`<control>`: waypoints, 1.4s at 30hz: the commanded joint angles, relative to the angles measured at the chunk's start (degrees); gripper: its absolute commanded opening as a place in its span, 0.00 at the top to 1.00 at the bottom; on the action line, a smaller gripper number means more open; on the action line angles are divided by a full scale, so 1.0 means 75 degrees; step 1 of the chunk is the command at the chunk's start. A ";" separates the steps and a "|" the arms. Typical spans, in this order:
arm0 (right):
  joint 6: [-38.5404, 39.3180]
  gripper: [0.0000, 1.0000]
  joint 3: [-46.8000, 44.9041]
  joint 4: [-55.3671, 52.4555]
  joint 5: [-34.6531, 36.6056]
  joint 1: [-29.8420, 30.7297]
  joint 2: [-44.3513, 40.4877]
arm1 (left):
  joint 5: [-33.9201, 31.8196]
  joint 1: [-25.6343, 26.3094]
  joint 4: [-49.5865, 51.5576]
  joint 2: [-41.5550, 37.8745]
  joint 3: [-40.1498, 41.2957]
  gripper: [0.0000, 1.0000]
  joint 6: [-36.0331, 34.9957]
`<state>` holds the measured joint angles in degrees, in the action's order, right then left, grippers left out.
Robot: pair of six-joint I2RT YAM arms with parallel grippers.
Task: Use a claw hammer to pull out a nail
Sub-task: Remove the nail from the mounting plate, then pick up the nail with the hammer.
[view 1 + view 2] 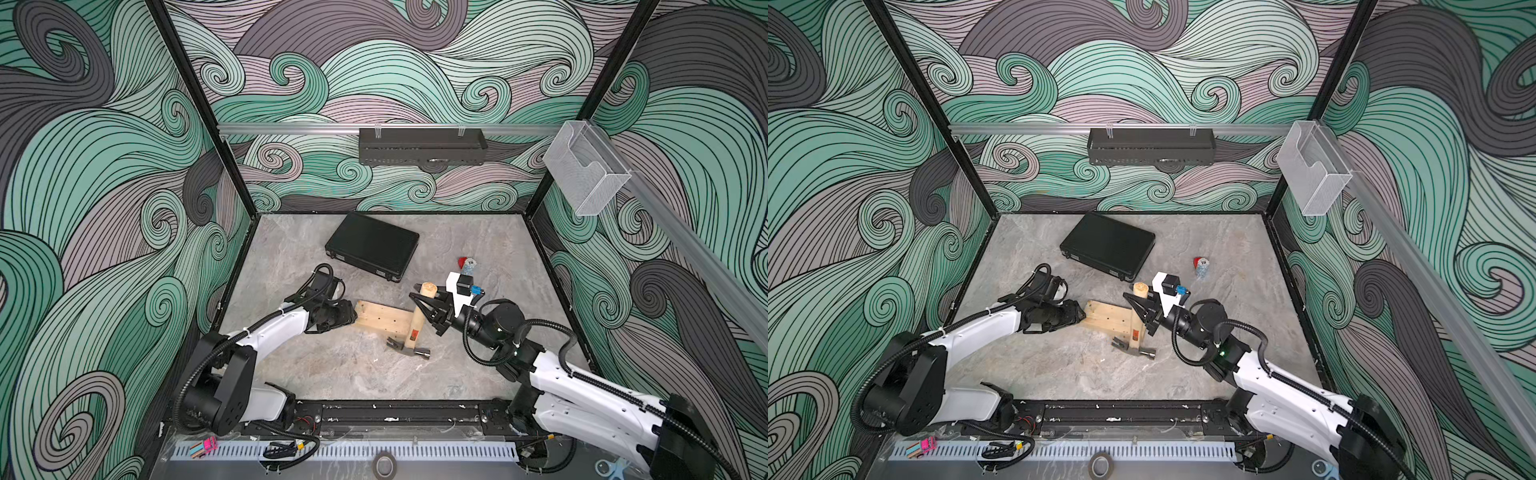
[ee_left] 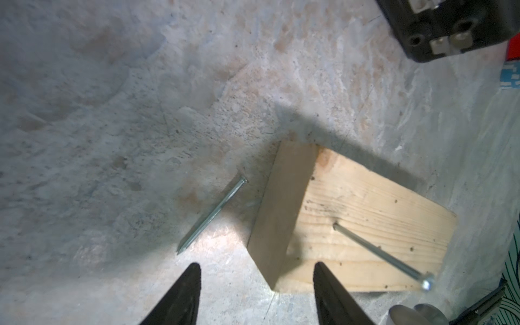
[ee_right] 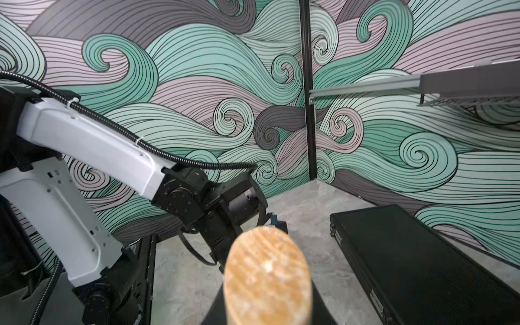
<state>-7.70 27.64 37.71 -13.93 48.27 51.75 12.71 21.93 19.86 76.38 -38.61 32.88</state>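
One claw hammer (image 1: 417, 323) is clamped in the right gripper (image 1: 424, 313); the left gripper (image 2: 256, 266) is spread. One loose nail (image 2: 212, 215), one embedded nail (image 2: 380, 253) and one shut case (image 1: 372, 245) are counted.

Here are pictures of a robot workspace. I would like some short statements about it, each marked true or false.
The right claw is shut on the pale wooden handle of the claw hammer. True.
The left claw grips the pale wooden block. False: it is open, holding nothing.
A silver nail lies loose on the grey table. True.
The flat black case stands open. False: it lies closed.
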 commanded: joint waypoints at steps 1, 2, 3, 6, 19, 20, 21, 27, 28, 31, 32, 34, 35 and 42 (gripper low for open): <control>-0.0088 1.00 0.0890 0.0457 -0.0252 0.0009 -0.0403 | 0.0142 0.0107 0.0105 -0.0529 -0.0114 0.38 -0.0489; -0.0109 1.00 0.1026 0.0331 -0.0263 0.0009 -0.0414 | 0.0204 0.0129 -0.0007 -0.0701 -0.0092 0.38 -0.0553; -0.0117 1.00 0.1174 0.0193 -0.0291 0.0004 -0.0415 | 0.0215 0.0170 -0.0132 -0.0887 -0.0047 0.38 -0.0615; -0.0099 1.00 0.1676 -0.0313 -0.0355 0.0009 -0.0419 | 0.0224 0.0355 -0.0475 -0.1488 0.0092 0.39 -0.0858; 0.0101 1.00 0.3454 -0.2087 -0.0170 0.0009 -0.0178 | 0.0037 0.1802 -0.2780 -0.4270 0.1750 0.46 -0.3212; 0.0113 1.00 0.3547 -0.2159 -0.0170 0.0009 -0.0139 | 0.0059 0.1917 -0.2916 -0.4406 0.1875 0.47 -0.3422; 0.0142 1.00 0.3651 -0.2203 -0.0203 0.0009 -0.0105 | 0.0084 0.2041 -0.3014 -0.4524 0.1974 0.48 -0.3629; 0.0261 1.00 0.4214 -0.2600 -0.0100 0.0009 0.0126 | 0.0330 0.2672 -0.3472 -0.4827 0.2360 0.51 -0.4645; 0.0265 1.00 0.4275 -0.2642 -0.0061 0.0008 0.0154 | 0.0337 0.2772 -0.3555 -0.4840 0.2414 0.51 -0.4774; 0.0285 1.00 0.4475 -0.2710 0.0023 0.0009 0.0230 | 0.0312 0.3078 -0.3598 -0.4806 0.2464 0.52 -0.5149; 0.0279 1.00 0.4515 -0.2690 0.0026 0.0009 0.0249 | 0.0327 0.3168 -0.3613 -0.4756 0.2464 0.53 -0.5246; 0.0225 1.00 0.4558 -0.2618 -0.0035 0.0009 0.0276 | 0.0298 0.3323 -0.3686 -0.4645 0.2487 0.54 -0.5366; 0.0154 1.00 0.4565 -0.2544 -0.0074 0.0003 0.0291 | 0.0254 0.3396 -0.3755 -0.4584 0.2505 0.55 -0.5424; -0.0232 1.00 0.4448 -0.2161 -0.0094 0.0009 0.0185 | -0.0223 0.3824 -0.4298 -0.4146 0.2582 0.60 -0.5705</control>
<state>-7.09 58.57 11.84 -15.05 48.27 55.02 13.02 49.71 -8.78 44.27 -19.35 -7.38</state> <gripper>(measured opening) 0.252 0.404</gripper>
